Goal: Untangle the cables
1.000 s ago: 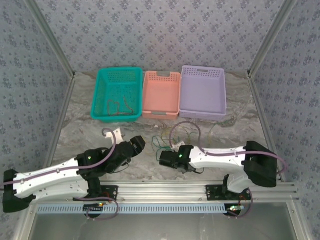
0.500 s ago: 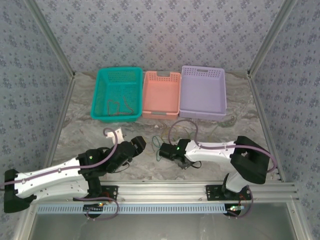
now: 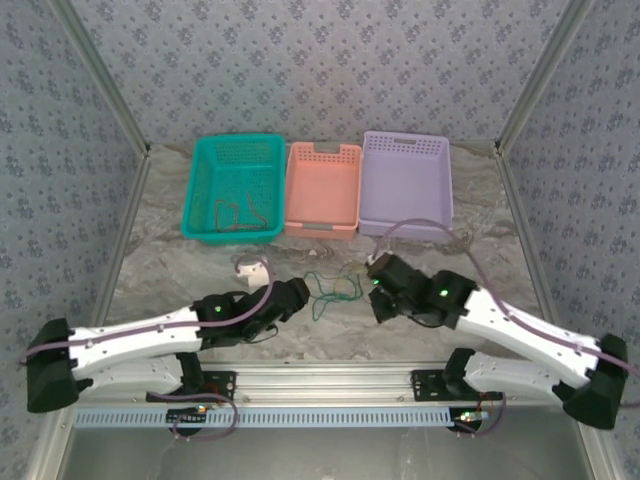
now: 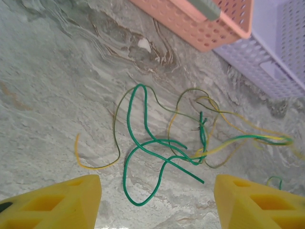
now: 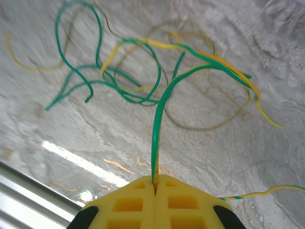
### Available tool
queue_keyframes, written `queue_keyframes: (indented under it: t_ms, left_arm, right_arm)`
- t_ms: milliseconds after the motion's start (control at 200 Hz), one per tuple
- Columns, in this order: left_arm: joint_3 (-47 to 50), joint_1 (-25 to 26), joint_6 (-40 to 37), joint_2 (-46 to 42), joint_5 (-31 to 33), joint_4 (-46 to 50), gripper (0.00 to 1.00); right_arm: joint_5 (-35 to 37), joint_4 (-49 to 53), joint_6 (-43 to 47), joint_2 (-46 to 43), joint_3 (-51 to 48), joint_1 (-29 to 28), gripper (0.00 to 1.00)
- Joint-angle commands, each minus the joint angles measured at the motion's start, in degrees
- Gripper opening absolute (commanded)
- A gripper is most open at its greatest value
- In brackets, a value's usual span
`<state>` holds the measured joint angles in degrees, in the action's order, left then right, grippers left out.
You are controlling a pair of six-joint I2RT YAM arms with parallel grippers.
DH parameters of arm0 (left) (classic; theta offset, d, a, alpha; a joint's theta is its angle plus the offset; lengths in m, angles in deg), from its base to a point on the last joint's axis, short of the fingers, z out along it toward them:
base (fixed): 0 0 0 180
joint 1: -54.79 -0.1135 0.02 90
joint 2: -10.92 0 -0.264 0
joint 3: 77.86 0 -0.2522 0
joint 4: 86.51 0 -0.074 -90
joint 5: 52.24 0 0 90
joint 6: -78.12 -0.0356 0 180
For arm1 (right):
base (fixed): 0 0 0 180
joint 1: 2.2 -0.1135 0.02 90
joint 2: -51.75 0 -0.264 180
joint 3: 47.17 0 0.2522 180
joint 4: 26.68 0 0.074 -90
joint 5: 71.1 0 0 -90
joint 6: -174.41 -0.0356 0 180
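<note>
From above, the cables are lying in a loose knot on the desk, between the two arms and in front of the pink basket. The left fingers are sitting just beside the knot's near-left edge, and the right fingers are reaching in from the other side, probably so the two can pull against each other. A thin brown wire is resting in the teal basket, which suggests sorting is under way, while the purple basket is looking bare. At this size the strands are blurring together, and neither grasp is readable here.

In the left wrist view, the left fingers are standing well apart over the desk and holding nothing. They are hovering short of the green cable, which is looping over a yellow cable and a duller olive strand. The crossings near the middle are too dense to sort out, and the strands are running off the right edge.

In the right wrist view, the right fingers are pressing fully together on the green cable, which is rising in a loose arch from them, likely to draw it out of the knot. The yellow cable is riding along its arch. The far loops are blurring, so which strand lies on top is unclear.
</note>
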<state>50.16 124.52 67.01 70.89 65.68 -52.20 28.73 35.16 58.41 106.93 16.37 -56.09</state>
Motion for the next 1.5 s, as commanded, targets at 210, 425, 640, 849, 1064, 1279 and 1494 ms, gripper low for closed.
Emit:
queue_keyframes:
  t_ms: [210, 425, 640, 849, 1064, 1279, 1494]
  left_arm:
    - [-7.17, -0.82, -2.9, 15.97, -1.74, -12.6, 0.6]
    - [-9.51, -2.83, -4.48, 18.81, -0.29, -15.02, 0.59]
    - [-9.26, -2.93, -5.5, 13.95, 1.19, -10.25, 0.59]
    - [-9.14, -3.36, -6.77, 5.35, 4.1, -1.54, 0.59]
    - [-10.8, -3.39, -8.03, -3.75, 8.73, 8.35, 0.59]
    - [-10.59, -3.57, -9.06, -10.08, 12.57, 14.03, 0.59]
    - [-10.0, -3.82, -8.76, -11.3, 13.23, 15.8, 0.6]
  right_arm:
    - [-22.94, -6.04, 5.21, -3.49, 7.25, 17.97, 0.0]
    - [-25.63, -7.28, 4.47, 0.78, 15.56, 24.51, 0.0]
    - [-23.24, -6.13, 0.74, 5.61, 30.06, 32.63, 0.0]
    - [-18.18, -7.13, -0.08, 11.22, 42.43, 36.79, 0.0]
    - [-12.88, -6.27, 2.58, 21.41, 52.98, 39.22, 0.0]
    - [-8.43, -5.46, 3.95, 32.82, 54.85, 39.71, 0.0]
    - [-1.8, -1.82, 3.34, 43.79, 57.31, 39.13, 0.0]
